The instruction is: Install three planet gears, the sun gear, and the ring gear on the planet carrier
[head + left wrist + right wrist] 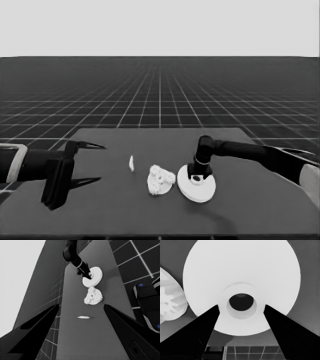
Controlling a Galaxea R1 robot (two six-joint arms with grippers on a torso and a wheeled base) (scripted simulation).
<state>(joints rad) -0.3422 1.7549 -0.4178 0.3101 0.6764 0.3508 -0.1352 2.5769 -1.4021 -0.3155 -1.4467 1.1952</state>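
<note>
The ring gear (200,189), the larger round part, lies right of centre on the table; it fills the right wrist view (240,267). My right gripper (198,177) (241,305) stands over it, open, one finger on each side of the raised hub around its centre hole. Just left of it sits the planet carrier (159,186) (96,300), the smaller round part, with several planet gears (160,175) (92,295) on top. My left gripper (92,162) (81,305) waits open over the table's left end, holding nothing.
A thin white piece (131,163) (83,317) stands left of the smaller round part, between it and the left gripper. Dark machinery with blue lights (147,300) shows past the table's edge in the left wrist view.
</note>
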